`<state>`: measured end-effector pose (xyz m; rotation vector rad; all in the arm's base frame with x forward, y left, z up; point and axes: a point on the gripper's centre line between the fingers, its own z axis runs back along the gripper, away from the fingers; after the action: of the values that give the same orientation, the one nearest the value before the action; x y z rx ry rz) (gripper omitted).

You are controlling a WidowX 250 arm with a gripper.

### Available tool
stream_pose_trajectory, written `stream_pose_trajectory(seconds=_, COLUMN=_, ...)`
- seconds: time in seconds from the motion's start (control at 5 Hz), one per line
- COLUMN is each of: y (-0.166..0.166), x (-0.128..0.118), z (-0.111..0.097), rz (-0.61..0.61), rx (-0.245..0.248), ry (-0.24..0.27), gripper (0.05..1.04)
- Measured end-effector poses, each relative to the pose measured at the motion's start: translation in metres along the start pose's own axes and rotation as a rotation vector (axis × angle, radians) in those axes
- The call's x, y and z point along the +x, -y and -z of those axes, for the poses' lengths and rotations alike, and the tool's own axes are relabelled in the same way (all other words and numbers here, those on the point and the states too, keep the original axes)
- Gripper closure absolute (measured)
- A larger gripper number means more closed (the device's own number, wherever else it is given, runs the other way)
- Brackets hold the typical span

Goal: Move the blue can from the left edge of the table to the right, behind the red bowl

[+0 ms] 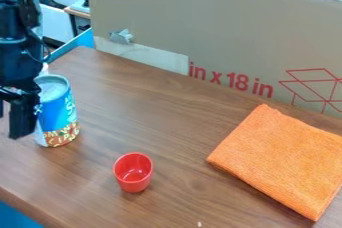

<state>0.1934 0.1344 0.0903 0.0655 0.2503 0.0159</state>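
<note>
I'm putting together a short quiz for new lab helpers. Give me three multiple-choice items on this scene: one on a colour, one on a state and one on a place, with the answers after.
1. What colour is the cloth?
A) Blue
B) White
C) Orange

2. How does the cup rest?
A) Upright
B) On its side
C) Upside down

3. Which of these is nearest to the gripper?
A) The cup
B) The can
C) The cloth

Answers:
1: C, as its whole visible surface is orange.
2: A, since its open top faces up, showing the inside, and its base is on the table.
3: B, because the can is right by the gripper at the left of the picture, while the cup is farther off and the cloth is over at the right.
</note>
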Motion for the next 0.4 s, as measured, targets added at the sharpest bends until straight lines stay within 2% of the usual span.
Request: stream_pose_trajectory(seconds=0.4, y=-0.0024, x=0.0124, z=0.0194, rz=0.025, rx=-0.024, ry=-0.061, gripper=0.079)
